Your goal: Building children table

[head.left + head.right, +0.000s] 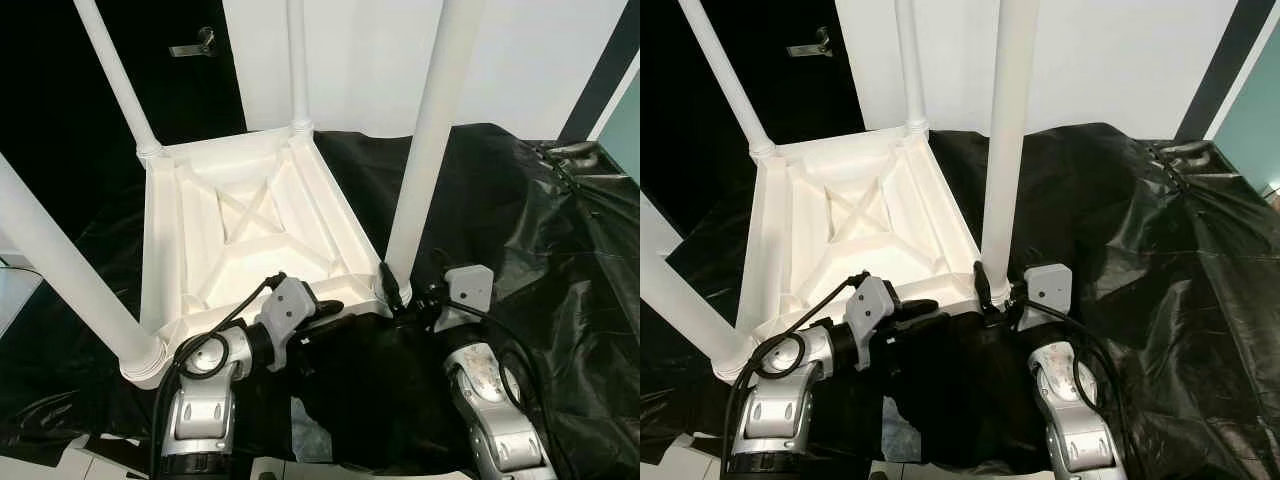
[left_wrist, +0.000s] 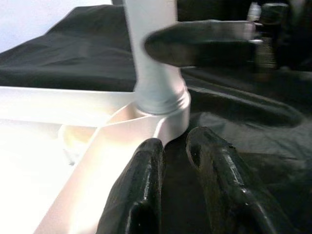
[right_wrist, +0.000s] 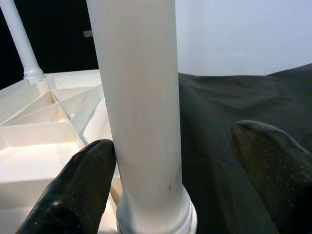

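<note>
White plastic table (image 1: pixel 250 225) lies upside down on a black sheet (image 1: pixel 520 220), four legs (image 1: pixel 430 130) fitted, one at each corner. Two grippers are at its near edge. Right gripper (image 3: pixel 180 165) straddles the near-right leg, fingers spread wide, one touching. Left gripper (image 2: pixel 183 190) sits beside that corner, fingers nearly together, grasping nothing.

A white table leg (image 3: pixel 141 112) stands between the right pincer's (image 3: pixel 170 180) spread black fingers (image 3: pixel 78 190), over black sheeting (image 3: pixel 219 107)
</note>
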`<state>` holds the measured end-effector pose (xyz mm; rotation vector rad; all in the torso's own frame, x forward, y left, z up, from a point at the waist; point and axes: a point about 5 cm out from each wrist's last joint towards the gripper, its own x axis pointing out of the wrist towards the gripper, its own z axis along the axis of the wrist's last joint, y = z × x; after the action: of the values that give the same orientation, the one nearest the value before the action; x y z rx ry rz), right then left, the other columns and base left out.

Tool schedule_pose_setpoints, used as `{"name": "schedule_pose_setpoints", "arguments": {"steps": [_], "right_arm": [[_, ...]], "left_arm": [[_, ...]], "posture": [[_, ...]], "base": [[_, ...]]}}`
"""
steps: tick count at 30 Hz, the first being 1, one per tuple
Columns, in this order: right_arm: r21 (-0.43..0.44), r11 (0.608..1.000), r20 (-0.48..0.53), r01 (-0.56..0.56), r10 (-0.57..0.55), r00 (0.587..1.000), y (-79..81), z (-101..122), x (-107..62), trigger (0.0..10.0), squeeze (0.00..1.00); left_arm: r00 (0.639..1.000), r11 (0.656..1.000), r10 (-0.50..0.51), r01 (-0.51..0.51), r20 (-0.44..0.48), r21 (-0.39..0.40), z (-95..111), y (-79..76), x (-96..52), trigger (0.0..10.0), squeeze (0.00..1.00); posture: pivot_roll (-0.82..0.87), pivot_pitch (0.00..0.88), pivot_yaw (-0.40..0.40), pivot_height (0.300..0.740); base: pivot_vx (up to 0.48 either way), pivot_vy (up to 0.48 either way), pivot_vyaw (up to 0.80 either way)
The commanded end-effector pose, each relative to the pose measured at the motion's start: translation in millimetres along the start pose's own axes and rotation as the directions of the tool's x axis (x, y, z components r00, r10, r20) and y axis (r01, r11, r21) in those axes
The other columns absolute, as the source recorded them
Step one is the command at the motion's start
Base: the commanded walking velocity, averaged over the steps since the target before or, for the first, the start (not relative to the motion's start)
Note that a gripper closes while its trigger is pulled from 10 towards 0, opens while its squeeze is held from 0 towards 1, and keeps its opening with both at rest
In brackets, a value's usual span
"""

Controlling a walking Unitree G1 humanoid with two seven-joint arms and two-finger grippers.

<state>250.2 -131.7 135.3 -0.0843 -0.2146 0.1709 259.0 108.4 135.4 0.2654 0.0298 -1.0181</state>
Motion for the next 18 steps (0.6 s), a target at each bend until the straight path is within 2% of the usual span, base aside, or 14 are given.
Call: {"name": "schedule_pose_setpoints", "arguments": {"steps": [1,18], "right_arm": [[-0.011,0.999,-0.021,0.045,-0.045,0.999,-8.7,-4.2,-4.2,10.0,0.0],[-0.028,0.999,-0.024,0.025,-0.026,0.999,-5.0,-3.9,-1.6,10.0,0.0]], "left_arm": [[0.864,0.859,0.503,-0.498,0.021,-0.116,-4.1,12.9,2.7,10.0,0.0],[0.841,0.837,0.54,-0.533,0.032,-0.126,-1.9,11.6,1.7,10.0,0.0]], "posture": [[0.05,0.0,0.016,0.74],[0.06,0.0,0.006,0.74]], "base": [[0.0,0.0,0.0],[0.0,0.0,0.0]]}}
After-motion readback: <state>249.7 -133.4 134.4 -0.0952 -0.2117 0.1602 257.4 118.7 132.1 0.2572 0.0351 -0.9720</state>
